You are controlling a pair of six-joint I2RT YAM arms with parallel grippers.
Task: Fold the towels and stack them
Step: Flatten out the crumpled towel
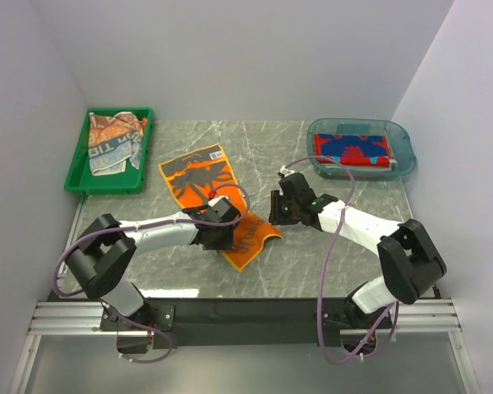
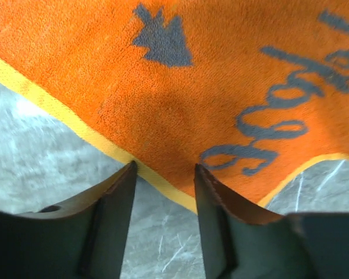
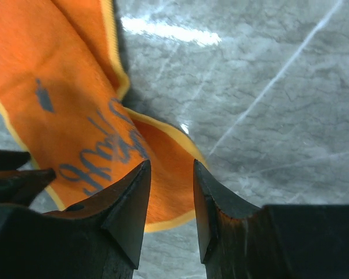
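An orange towel (image 1: 199, 176) with a grey cartoon face and yellow border lies spread diagonally on the marble table, grey lettering near its front end. My left gripper (image 1: 222, 236) is low over its near-left edge. In the left wrist view the towel (image 2: 192, 87) has its yellow hem right at the tips of that gripper (image 2: 165, 167), whose jaws are apart with bare marble between them. My right gripper (image 1: 277, 213) is at the towel's near-right corner, which curls up. In the right wrist view this gripper (image 3: 171, 164) is open with the curled corner (image 3: 168, 145) just beyond its jaws.
A green tray (image 1: 78, 176) at the back left holds crumpled towels (image 1: 115, 141). A clear blue tub (image 1: 404, 156) at the back right holds a folded red towel with blue print (image 1: 353, 149). White walls close in the table on three sides.
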